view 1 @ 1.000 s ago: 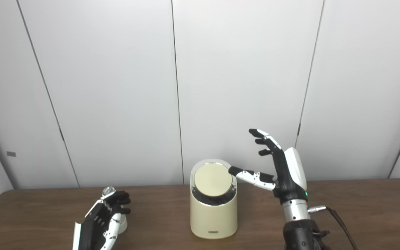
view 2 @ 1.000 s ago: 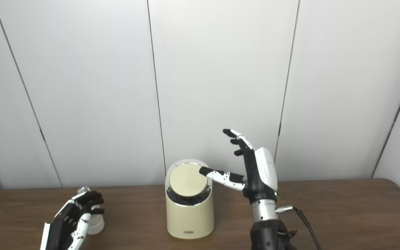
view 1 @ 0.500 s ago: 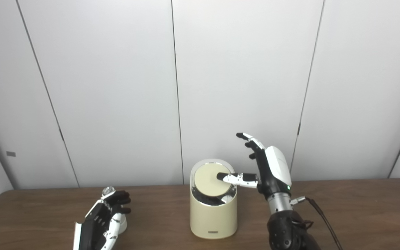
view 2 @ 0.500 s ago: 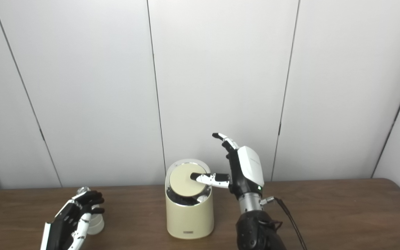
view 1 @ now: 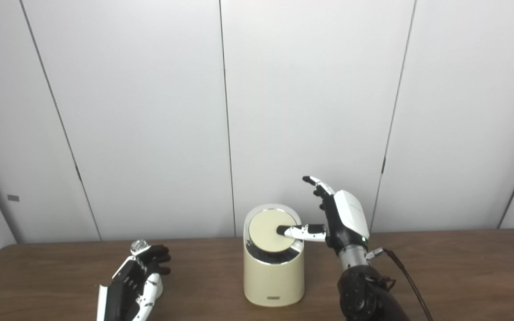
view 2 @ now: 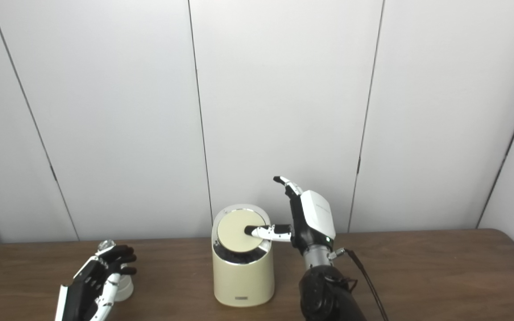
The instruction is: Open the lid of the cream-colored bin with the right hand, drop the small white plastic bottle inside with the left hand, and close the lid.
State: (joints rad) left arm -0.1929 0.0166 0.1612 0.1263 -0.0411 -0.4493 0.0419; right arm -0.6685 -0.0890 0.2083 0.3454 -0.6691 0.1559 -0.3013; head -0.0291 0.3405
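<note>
A cream-coloured bin (view 1: pixel 274 276) stands upright near the middle of the brown worktop (view 1: pixel 462 272), its round lid (view 1: pixel 269 230) sloping toward the camera inside a shiny rim. The right hand (view 1: pixel 344 218) is just beside the bin on its right, palm side turned toward the bin. Its thumb (view 1: pixel 299 231) reaches out sideways and the dark tip rests on the right part of the lid; the other fingers (view 1: pixel 317 183) point up and apart, holding nothing. A dark glossy band shows below the lower edge of the lid, between it and the rim. A black cable (view 1: pixel 406 278) trails from the right wrist down toward the bottom edge.

Well apart to the left, the small white bottle (view 2: pixel 123 285) stands upright on the worktop with a clear rounded cap (view 2: pixel 105 244) on top. The left hand (view 2: pixel 94 281) lies against it from the near side, its dark fingers curled around the bottle's upper part; whether they truly clamp it cannot be told from either view
</note>
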